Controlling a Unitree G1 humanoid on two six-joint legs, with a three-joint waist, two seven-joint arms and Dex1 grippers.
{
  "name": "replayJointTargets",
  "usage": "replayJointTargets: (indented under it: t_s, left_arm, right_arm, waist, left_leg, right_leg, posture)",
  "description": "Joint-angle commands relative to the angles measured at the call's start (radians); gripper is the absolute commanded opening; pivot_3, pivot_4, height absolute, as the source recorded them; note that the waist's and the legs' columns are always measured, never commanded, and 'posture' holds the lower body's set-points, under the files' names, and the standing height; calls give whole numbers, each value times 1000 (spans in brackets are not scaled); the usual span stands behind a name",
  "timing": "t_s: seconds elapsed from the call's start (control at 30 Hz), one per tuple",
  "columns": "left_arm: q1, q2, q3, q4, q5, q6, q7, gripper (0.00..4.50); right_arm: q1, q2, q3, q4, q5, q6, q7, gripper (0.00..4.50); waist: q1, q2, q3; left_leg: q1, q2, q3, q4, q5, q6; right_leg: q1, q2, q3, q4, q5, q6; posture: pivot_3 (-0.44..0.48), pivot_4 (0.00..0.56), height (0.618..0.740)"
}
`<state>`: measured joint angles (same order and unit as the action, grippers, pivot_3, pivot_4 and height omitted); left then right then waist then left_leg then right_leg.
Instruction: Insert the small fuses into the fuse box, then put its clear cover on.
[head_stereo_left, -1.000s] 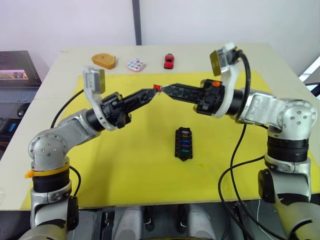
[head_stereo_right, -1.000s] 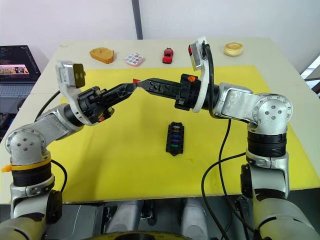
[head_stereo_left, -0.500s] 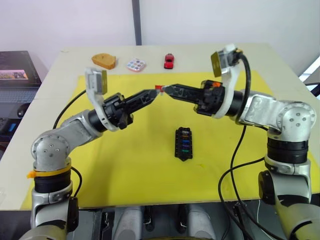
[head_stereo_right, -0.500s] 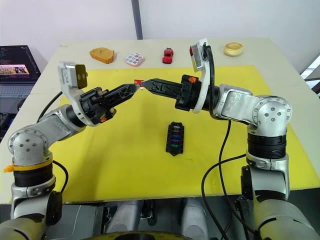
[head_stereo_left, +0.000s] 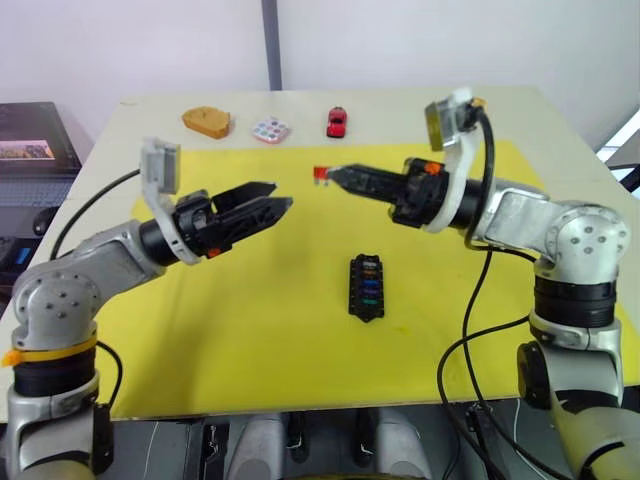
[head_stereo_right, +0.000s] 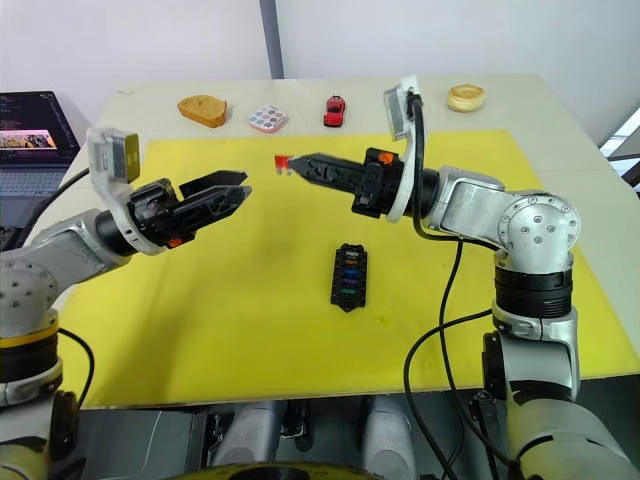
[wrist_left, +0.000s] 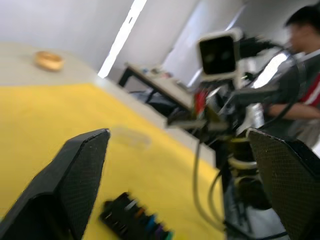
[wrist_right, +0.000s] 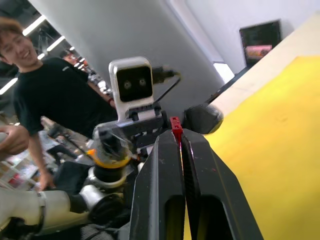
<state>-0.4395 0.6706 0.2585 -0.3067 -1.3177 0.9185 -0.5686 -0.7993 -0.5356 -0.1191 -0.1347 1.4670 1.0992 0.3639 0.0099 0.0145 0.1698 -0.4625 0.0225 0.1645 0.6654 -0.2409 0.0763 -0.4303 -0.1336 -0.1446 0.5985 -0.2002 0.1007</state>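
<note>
Red fuse (head_stereo_left: 320, 174), a tiny flat plastic blade, sits pinched at the tips of the right gripper (head_stereo_left: 334, 175), whose two black fingers are closed on it above the yellow mat (head_stereo_left: 250, 330). A second ago the left gripper (head_stereo_left: 284, 200) met it tip to tip; it has since drawn back towards the robot's left with its textured black fingers spread apart and empty. The fuse box (head_stereo_left: 367, 287), a black rectangular block, lies flat mid-mat with coloured fuses already in its slots. The clear cover (wrist_left: 131, 137) rests on the mat, faintly visible in the left wrist view.
</note>
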Motion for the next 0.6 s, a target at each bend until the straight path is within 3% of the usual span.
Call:
replayJointTargets:
  t_s: [0.03, 0.2, 0.33, 0.6]
  left_arm:
    - [34, 60, -6, -54, 153, -74, -74, 4456]
    - [5, 119, -121, 2, 342, -143, -217, 4456]
    - [-43, 104, -169, 49, 413, -185, -301, 4456]
    - [-23, 62, -261, 37, 500, -207, -397, 4456]
  right_arm:
    - [32, -71, 2, -75, -192, -122, 198, 0]
    - [29, -112, 4, 6, -335, -233, 418, 0]
    - [38, -143, 66, 72, -528, -372, 579, 0]
    - [218, -188, 124, 138, -768, -588, 785, 0]
  waist:
    - [3, 0, 0]
    - [1, 0, 0]
    - [-1, 0, 0]
    - [-4, 0, 0]
  left_leg:
    - [0, 0, 0, 0, 0, 0]
    - [0, 0, 3, -1, 0, -1]
    - [-1, 1, 6, -3, 0, -2]
    - [0, 2, 8, -3, 1, -2]
  right_leg:
    - [0, 0, 0, 0, 0, 0]
    - [-2, 0, 2, -1, 0, 0]
    - [-6, 0, 4, 0, 0, 0]
    - [-5, 0, 4, 1, 0, 0]
  posture:
    - [0, 150, 740]
    - [0, 150, 740]
    - [0, 150, 740]
    - [0, 150, 740]
